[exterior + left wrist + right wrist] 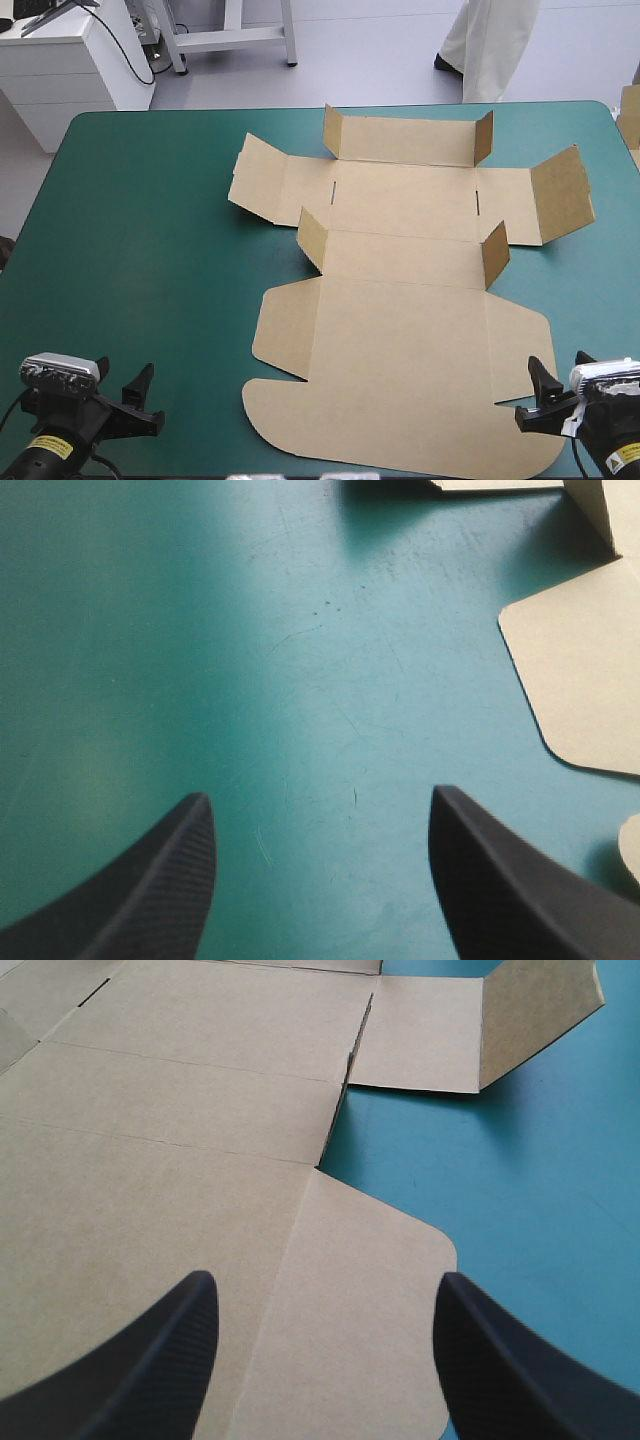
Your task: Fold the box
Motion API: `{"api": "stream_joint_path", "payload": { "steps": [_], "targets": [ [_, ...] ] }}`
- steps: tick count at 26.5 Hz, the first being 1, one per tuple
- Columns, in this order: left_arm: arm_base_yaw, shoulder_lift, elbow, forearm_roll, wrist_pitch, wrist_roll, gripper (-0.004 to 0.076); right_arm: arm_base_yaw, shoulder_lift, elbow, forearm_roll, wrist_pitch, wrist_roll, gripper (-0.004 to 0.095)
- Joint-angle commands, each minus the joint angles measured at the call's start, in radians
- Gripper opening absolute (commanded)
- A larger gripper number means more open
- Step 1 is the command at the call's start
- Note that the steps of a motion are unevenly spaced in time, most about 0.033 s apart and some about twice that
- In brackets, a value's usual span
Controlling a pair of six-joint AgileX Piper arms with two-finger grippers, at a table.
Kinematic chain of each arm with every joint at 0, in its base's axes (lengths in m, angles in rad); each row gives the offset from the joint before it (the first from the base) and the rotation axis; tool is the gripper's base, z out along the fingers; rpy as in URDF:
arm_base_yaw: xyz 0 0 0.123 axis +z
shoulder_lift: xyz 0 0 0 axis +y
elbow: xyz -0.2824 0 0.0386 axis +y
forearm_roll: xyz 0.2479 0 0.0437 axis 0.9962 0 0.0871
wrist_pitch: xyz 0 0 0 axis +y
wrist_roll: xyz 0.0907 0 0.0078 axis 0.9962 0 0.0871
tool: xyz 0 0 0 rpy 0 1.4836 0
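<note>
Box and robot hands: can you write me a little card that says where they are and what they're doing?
box: brown cut sheet, spread mostly flat on the teal-green cover
small tabs: four stand up at the corners of the middle panels
left gripper: open, over bare cover beside the box, holding nothing
right gripper: open, at the rounded flap on the box's near right, holding nothing
walls: not yet raised

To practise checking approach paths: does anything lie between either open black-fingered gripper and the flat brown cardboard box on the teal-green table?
Nothing visible does. Only bare teal-green cover separates the left gripper from the flat brown cardboard box. The right gripper hovers over the box's rounded near-right flap, nothing between them.
</note>
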Motion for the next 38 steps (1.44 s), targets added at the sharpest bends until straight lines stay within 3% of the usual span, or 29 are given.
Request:
{"api": "stream_joint_path", "payload": {
  "steps": [1,12,18,26,38],
  "targets": [
    [0.000,0.011,-0.025,-0.022,-0.066,0.000,0.0442,-0.005,0.013,-0.024,-0.005,-0.067,-0.006,0.0572],
    [0.000,0.011,-0.025,-0.022,-0.066,0.000,0.0442,-0.005,0.013,-0.024,-0.005,-0.067,-0.006,0.0572],
    [0.000,0.011,-0.025,-0.022,-0.066,0.000,0.0442,-0.005,0.065,-0.078,0.000,-0.007,0.024,0.0572],
    [0.000,0.011,-0.025,-0.030,-0.066,-0.002,0.0442,-0.005,0.333,-0.314,0.000,0.059,0.057,0.0572],
    [0.000,0.011,-0.025,-0.030,-0.063,-0.003,0.0442,-0.005,0.822,-0.817,0.000,0.249,0.052,0.0582]
  ]
}}
